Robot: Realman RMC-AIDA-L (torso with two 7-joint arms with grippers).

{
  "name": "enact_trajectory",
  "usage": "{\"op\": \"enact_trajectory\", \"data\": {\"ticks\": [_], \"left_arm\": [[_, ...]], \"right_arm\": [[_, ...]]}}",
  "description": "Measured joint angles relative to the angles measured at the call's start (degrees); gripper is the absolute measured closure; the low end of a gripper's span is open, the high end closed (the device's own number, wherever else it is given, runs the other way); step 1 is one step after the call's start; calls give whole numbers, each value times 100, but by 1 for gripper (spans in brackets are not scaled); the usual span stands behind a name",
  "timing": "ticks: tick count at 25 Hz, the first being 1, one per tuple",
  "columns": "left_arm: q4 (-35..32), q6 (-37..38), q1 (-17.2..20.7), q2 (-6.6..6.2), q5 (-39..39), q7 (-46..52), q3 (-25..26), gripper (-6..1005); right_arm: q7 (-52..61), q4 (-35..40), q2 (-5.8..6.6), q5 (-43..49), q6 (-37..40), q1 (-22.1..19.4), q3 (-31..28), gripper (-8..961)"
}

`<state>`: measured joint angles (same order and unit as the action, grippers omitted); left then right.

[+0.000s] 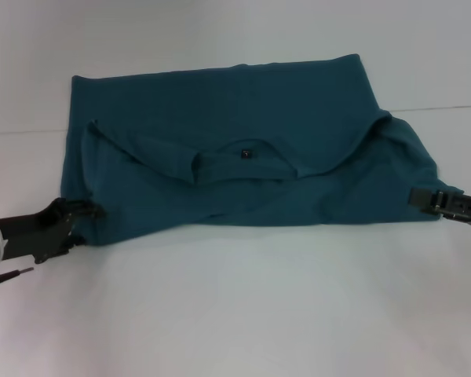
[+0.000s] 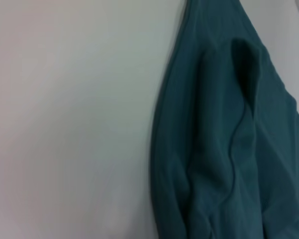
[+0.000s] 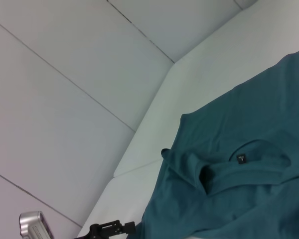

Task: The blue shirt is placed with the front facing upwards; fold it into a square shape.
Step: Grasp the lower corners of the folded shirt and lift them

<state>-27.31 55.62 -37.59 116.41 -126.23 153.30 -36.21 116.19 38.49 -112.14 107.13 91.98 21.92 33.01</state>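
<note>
Head view: the blue shirt [image 1: 228, 149] lies spread on the white table [image 1: 243, 306], its long axis running side to side, collar and little black label [image 1: 247, 153] near the middle with the near half bunched over. The left gripper [image 1: 85, 214] sits right at the shirt's near left corner and the right gripper [image 1: 433, 199] at the near right corner, so each arm is equally close to its own end. Can't tell whether either set of jaws is actually pinching cloth; the left stands part open, the right wide open.

Left wrist view: just a rumpled shirt edge [image 2: 224, 149] against bare table, no fingers visible.

Right wrist view: the collar fold [image 3: 239, 167] and, farther off, the left gripper [image 3: 112, 230] at the hem. Nothing else is lying in the way.
</note>
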Motion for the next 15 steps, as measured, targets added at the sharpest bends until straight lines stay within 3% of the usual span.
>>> {"op": "enact_trajectory", "data": {"ticks": [4, 12, 15], "left_arm": [[-55, 2, 7, -14, -1, -32, 0, 354], [-46, 6, 31, -22, 5, -79, 34, 576], [-46, 26, 69, -22, 40, -177, 68, 714]], "right_arm": [[2, 0, 0, -3, 11, -20, -31, 85], [14, 0, 0, -8, 31, -30, -41, 89], [17, 0, 7, -7, 31, -35, -41, 90]]}}
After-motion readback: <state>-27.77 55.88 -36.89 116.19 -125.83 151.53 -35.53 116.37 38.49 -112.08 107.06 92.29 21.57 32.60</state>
